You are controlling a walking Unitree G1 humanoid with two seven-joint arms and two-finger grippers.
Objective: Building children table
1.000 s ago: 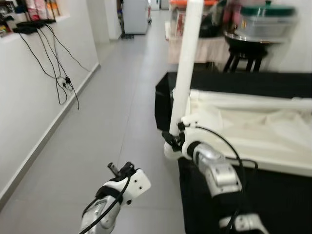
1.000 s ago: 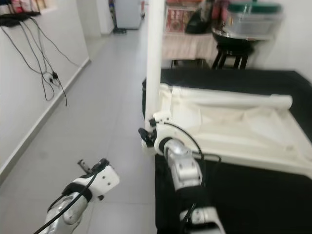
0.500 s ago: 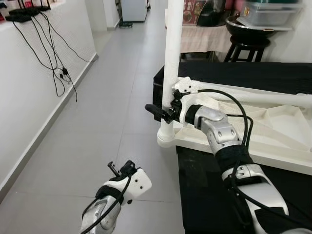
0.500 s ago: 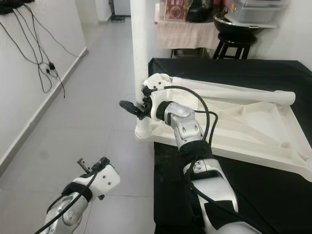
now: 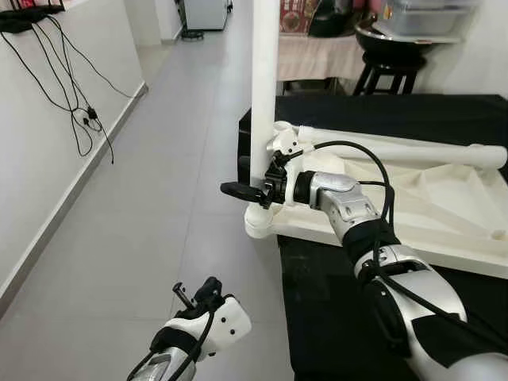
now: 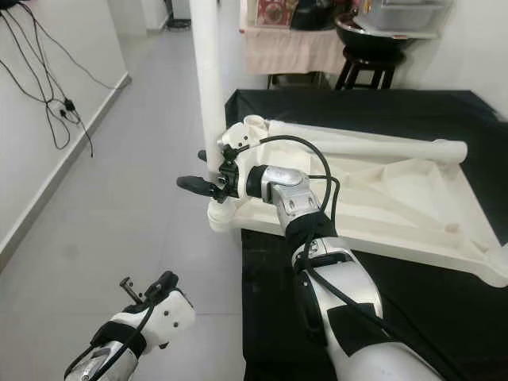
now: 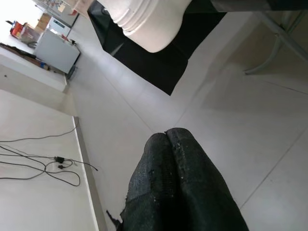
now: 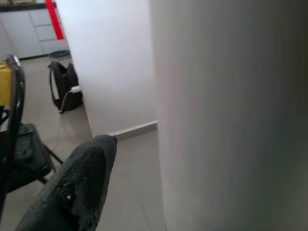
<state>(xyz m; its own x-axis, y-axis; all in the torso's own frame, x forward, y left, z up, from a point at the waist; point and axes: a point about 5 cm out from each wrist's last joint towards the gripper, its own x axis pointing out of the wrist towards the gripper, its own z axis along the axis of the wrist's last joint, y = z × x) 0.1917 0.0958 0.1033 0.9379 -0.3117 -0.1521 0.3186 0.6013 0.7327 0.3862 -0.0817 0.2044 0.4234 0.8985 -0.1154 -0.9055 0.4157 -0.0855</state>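
Observation:
A white plastic children's table (image 5: 429,202) lies upside down on a black cloth (image 5: 333,317). One white leg (image 5: 264,95) stands upright in the table's near-left corner socket (image 5: 260,222). A second leg (image 5: 413,151) lies along the far edge. My right gripper (image 5: 232,176) reaches to the upright leg just above the socket, with one black finger (image 5: 238,190) in front of it and the other behind. In the right wrist view that finger (image 8: 82,183) stands a little off the leg (image 8: 231,115), so the gripper is open around it. My left gripper (image 7: 169,137) hangs low over the floor, shut and empty.
Grey tiled floor (image 5: 159,182) runs along my left beside a white wall with hanging black cables (image 5: 75,111). Behind the table stand a black stool (image 5: 381,67) and a cloth-covered stand with containers (image 5: 317,59). The black cloth's edge drops off right beside the upright leg.
My right gripper has risen from the leg's base to just above the socket and now straddles the leg. The camera has shifted. My left arm has barely moved.

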